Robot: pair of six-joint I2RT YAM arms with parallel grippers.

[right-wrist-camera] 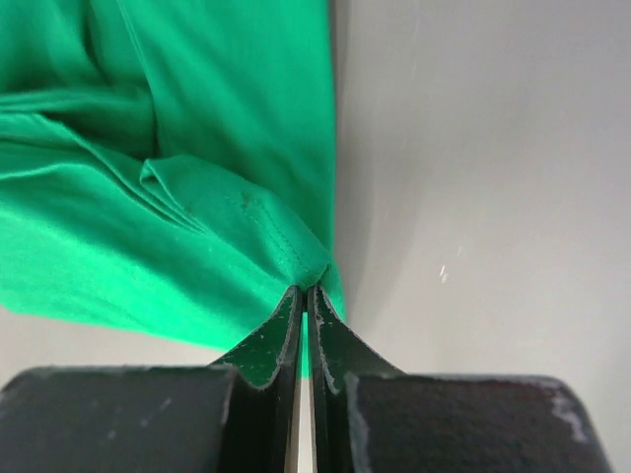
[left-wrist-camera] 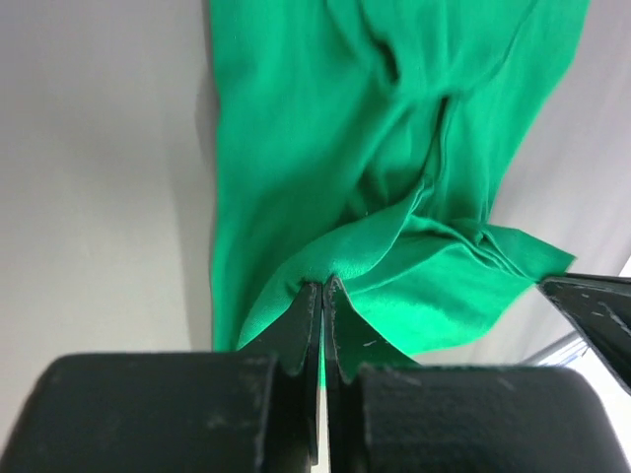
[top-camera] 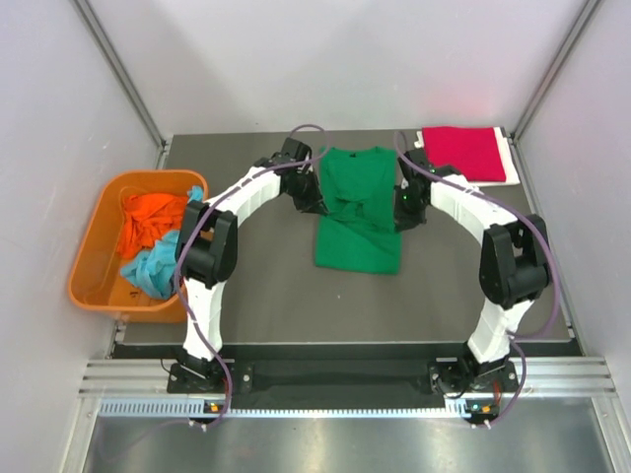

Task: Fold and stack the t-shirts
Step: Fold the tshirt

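A bright green t-shirt (top-camera: 357,212) lies in the middle of the dark table, part folded and bunched across its middle. My left gripper (top-camera: 314,202) is shut on its left edge, with the cloth pinched at the fingertips in the left wrist view (left-wrist-camera: 322,284). My right gripper (top-camera: 404,205) is shut on its right edge, the hem pinched in the right wrist view (right-wrist-camera: 305,289). A folded crimson red t-shirt (top-camera: 465,151) lies at the far right corner. An orange t-shirt (top-camera: 150,219) and a light blue t-shirt (top-camera: 153,266) lie crumpled in the tub.
A rigid orange plastic tub (top-camera: 94,266) stands on the table at its left edge. Pale walls close in the left, back and right. A metal rail (top-camera: 335,379) runs along the near edge by the arm bases.
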